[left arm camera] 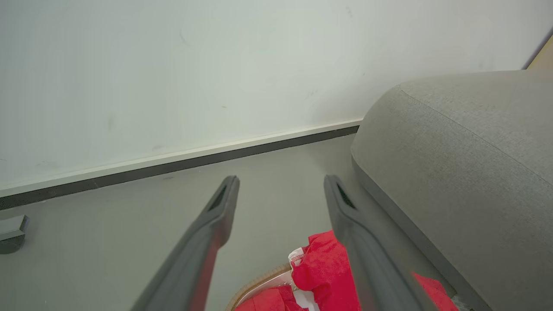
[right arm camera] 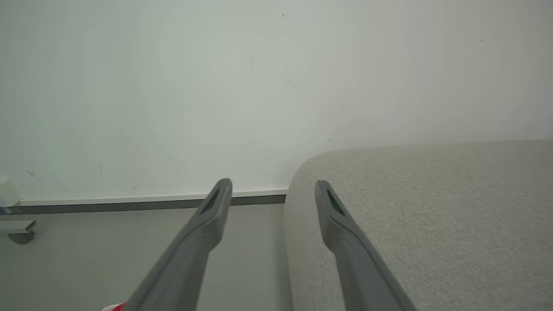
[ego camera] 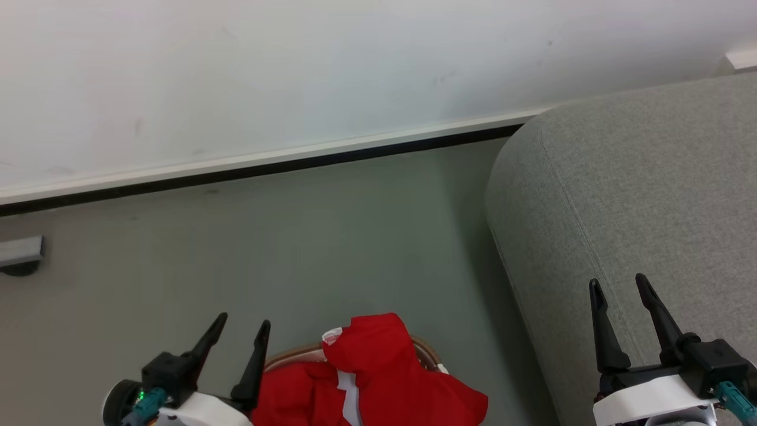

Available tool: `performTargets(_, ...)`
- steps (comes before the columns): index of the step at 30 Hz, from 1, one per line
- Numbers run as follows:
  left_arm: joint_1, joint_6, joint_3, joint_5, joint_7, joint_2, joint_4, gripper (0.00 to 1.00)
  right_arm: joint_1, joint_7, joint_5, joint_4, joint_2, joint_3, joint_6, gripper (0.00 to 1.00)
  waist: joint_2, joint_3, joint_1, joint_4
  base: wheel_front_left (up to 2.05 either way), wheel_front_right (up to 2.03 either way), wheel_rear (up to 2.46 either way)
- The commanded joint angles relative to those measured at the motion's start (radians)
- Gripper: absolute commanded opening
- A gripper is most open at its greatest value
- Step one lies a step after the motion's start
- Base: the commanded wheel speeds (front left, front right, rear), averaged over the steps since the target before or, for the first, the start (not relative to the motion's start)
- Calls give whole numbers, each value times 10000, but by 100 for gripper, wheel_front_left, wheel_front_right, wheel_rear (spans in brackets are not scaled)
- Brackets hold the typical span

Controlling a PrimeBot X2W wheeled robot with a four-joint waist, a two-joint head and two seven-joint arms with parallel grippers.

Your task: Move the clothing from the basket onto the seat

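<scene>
Nearest, the left claw (ego camera: 245, 320) stands wide open and empty, its two long dark fingers pointing out over the floor. Just to its right, and lower, the bright red soft fabric clothing with a white panel (ego camera: 384, 367) is heaped in the rounded basket with a tan-brown rim (ego camera: 293, 355), spilling over the rim's right side. The right claw (ego camera: 617, 281), equally spread and holding nothing, hovers over the large light-grey woven-fabric seat (ego camera: 639, 195), well apart from the clothing. Beyond lie the grey-green floor (ego camera: 295, 248) and the white wall (ego camera: 295, 77).
</scene>
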Motion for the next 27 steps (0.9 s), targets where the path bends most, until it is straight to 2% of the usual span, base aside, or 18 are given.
performTargets(1,-186,10,-126,-173,1,135,176,100,-142,-27,93,-43,-13,-29,-21,100,0,307,-1,-176,0,0,0)
performTargets(11,-1325,12,-2078,-12,248,745,1835,100,-444,-27,236,-321,-13,55,-21,100,0,1179,-1,-476,0,0,0)
performTargets(27,-3482,10,-6543,-601,1424,1542,4587,100,-1047,-27,447,-947,-15,-39,-21,100,0,2926,-1,-861,0,0,0)
